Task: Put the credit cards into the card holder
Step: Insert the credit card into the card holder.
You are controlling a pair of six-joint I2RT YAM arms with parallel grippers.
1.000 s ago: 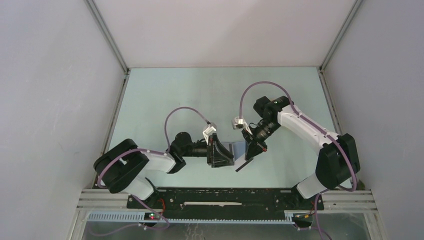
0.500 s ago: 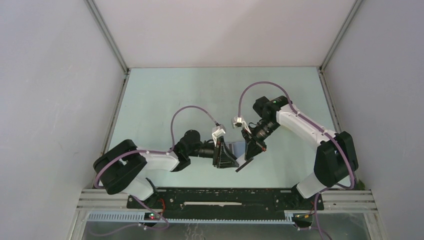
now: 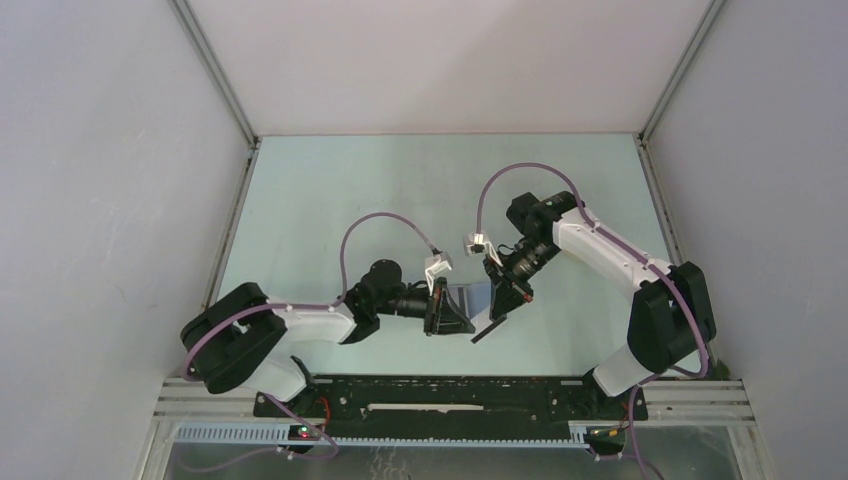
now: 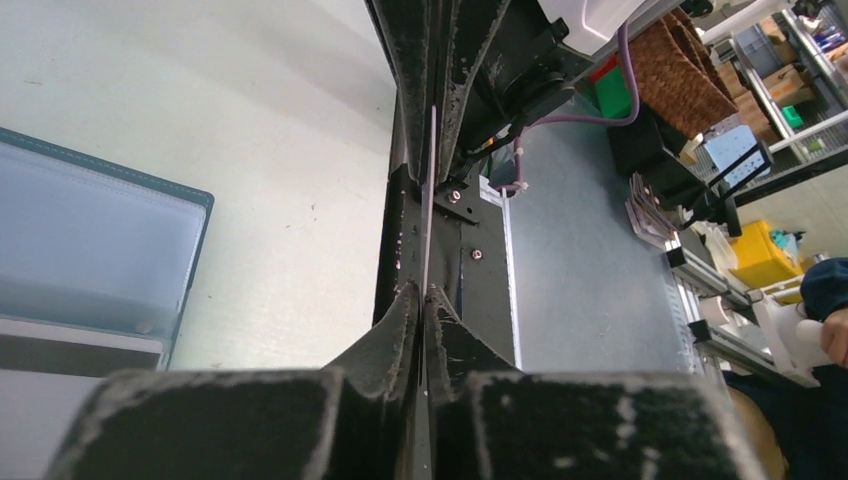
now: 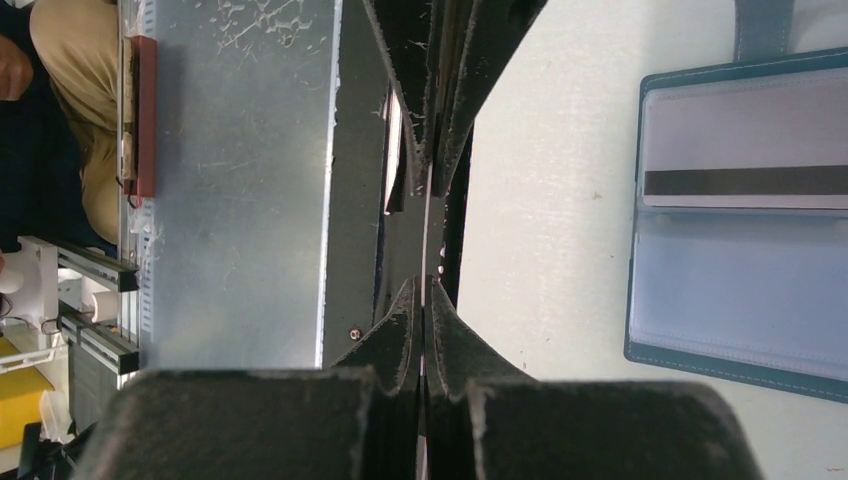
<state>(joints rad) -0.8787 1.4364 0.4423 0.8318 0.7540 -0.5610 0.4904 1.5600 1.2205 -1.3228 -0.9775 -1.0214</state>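
The blue card holder (image 5: 740, 290) lies open on the pale table, and a credit card with a dark stripe (image 5: 745, 180) sits in one of its slots. The card holder (image 4: 90, 240) also fills the left of the left wrist view, and from above the card holder (image 3: 474, 296) shows between the two grippers. A second thin credit card (image 4: 430, 180) is seen edge-on, spanning both grippers. My left gripper (image 4: 424, 290) is shut on one end of it. My right gripper (image 5: 424, 282) is shut on the other end of this card (image 5: 426, 230). The held card (image 3: 485, 331) hangs just in front of the holder.
The black base rail (image 3: 450, 395) and a metal plate (image 5: 240, 180) run along the near table edge, close in front of the held card. Grey enclosure walls (image 3: 110, 200) stand on both sides. The arms' purple cables (image 3: 385, 225) arch above the table.
My left gripper moved right toward the right gripper and closed its jaws on the card that the right gripper holds. The right arm has barely moved.
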